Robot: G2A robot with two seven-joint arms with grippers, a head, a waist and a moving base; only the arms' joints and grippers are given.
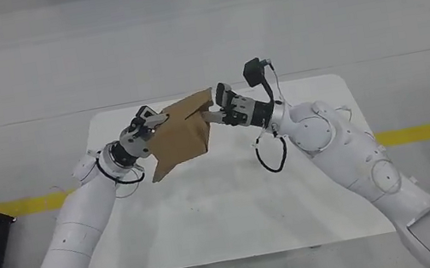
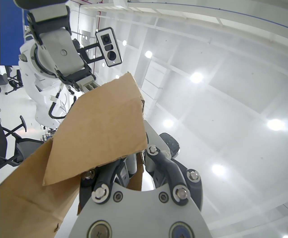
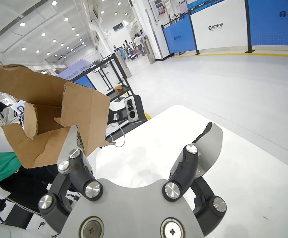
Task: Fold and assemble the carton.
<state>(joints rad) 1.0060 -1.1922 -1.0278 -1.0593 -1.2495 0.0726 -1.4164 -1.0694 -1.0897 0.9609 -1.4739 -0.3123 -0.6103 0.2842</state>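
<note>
Carton (image 1: 181, 136) is hanging above the table (image 1: 312, 195), over its far middle, half-formed, flaps loose. Left gripper (image 1: 149, 121) is clamping one panel edge, jaws closed down on the cardboard. Right gripper (image 3: 141, 131) is sitting wide open above the table's far half. One finger (image 3: 70, 136) is touching a flap, the other is touching nothing. Reading this as squaring the body. Doing it well: holding the left clamp firm as anchor, pushing the flap slowly along its crease with the finger's flat, and avoiding corners, since the cardboard is likely buckling there.
</note>
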